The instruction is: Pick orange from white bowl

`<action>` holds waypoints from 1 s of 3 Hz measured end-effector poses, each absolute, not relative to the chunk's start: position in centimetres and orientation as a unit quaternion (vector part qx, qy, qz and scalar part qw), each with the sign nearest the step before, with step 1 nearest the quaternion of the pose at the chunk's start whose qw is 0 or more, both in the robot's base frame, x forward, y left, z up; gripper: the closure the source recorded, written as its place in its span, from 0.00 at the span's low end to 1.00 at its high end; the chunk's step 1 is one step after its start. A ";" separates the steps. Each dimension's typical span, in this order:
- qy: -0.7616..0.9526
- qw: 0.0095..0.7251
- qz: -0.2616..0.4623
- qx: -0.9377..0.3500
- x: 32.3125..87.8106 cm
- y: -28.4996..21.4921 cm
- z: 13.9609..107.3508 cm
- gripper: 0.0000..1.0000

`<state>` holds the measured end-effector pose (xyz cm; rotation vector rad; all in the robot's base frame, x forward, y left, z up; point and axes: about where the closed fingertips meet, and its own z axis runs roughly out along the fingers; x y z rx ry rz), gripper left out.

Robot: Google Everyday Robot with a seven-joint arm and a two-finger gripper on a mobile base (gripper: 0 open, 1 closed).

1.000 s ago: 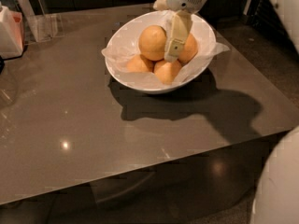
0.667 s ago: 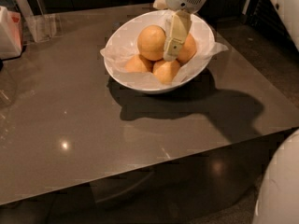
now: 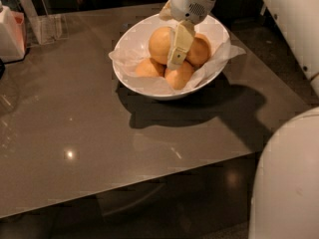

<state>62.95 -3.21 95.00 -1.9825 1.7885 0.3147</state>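
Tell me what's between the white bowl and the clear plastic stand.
Bare table, in the camera view. The pincer hangs over the white bowl, beside the orange.

A glossy grey-brown tabletop spreads beneath the claw, which hangs over its far part. A clear plastic stand sits well left of the claw, and a dark floor lies below the near edge.

You have a glossy white bowl, crinkled paper lining, polished bench. Your gripper, down in the bowl beside the smooth orange, looks matt cream plastic.
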 end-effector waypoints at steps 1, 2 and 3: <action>0.652 0.215 0.129 -0.715 63.5 -3.1 93.5 0.00; 0.652 0.215 0.129 -0.715 63.6 -3.1 93.5 0.19; 0.652 0.215 0.129 -0.715 63.6 -3.1 93.5 0.42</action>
